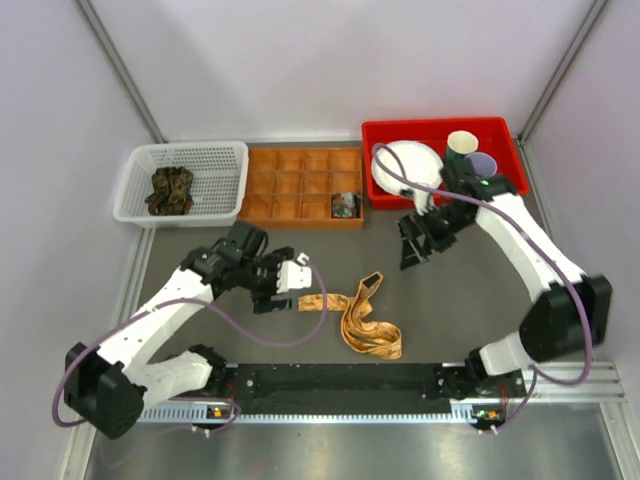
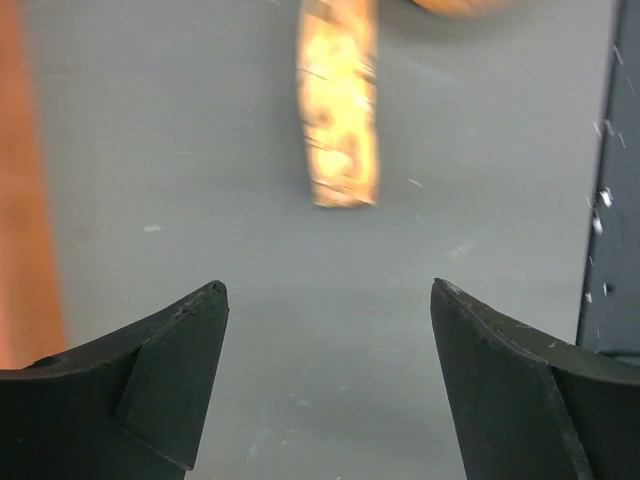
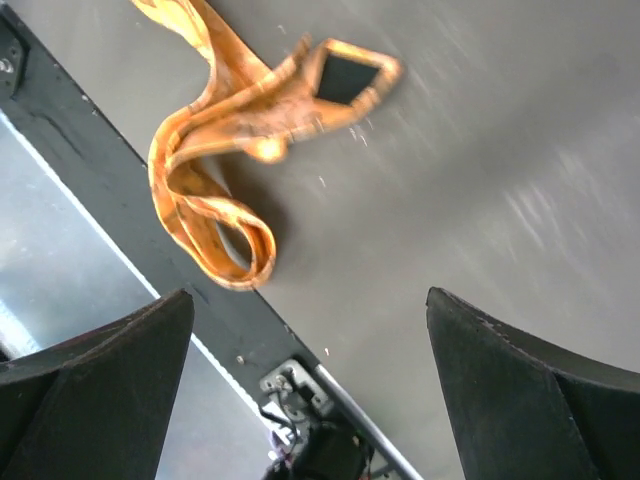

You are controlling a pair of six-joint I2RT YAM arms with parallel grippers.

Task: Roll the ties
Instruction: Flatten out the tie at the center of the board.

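Off the narrow end of the tan-orange tie [image 1: 370,335], in line with it, left fingers [image 2: 180,340] spread empty, nearer than the open right fingers [image 3: 120,350]

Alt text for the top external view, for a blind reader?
A tan-orange tie lies crumpled on the grey table, the robot's left claw open by its narrow end, the right claw open farther back. Behind: a white basket of dark ties, a brown compartment tray, a red bin.
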